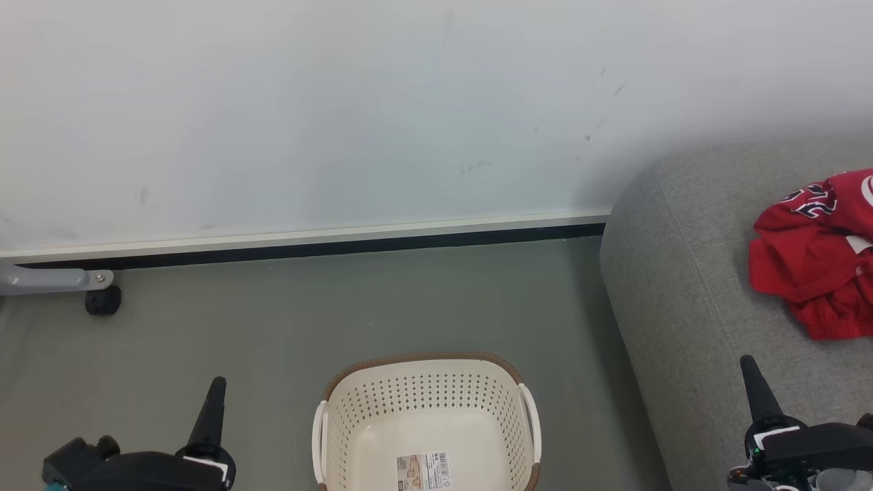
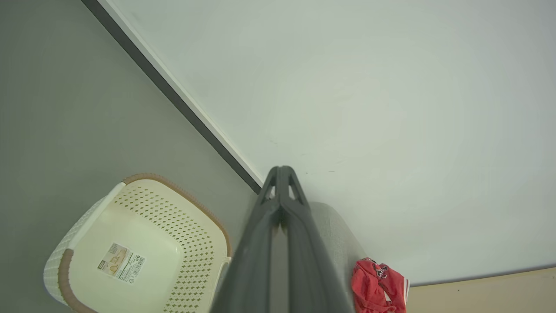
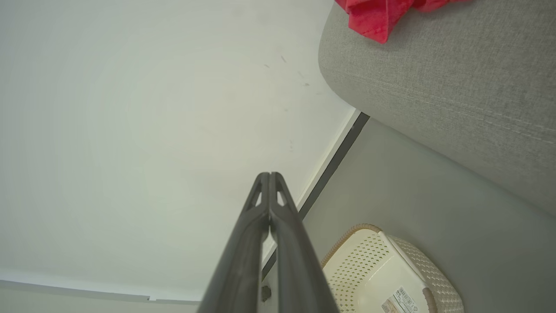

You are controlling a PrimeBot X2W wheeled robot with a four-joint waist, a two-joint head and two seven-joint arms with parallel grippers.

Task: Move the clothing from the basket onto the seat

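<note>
Cream perforated plastic basket (image 1: pixel 423 357), six o'clock, empty; red jersey clothing (image 1: pixel 811 266) on grey fabric seat (image 1: pixel 682 307), three o'clock. Task looks done: pressed-together, empty left gripper (image 1: pixel 215 392) and right gripper (image 1: pixel 750 372) should rest clear.

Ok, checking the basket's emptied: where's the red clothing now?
The clothing lies crumpled on the seat at the head view's right edge, apart from the basket on the floor to its left.

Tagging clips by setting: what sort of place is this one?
Likely a home-style living room corner, possibly a staged test room: a grey upholstered seat stands by a plain white wall, an empty laundry basket sits on the grey floor, and red clothing lies on the seat.
</note>
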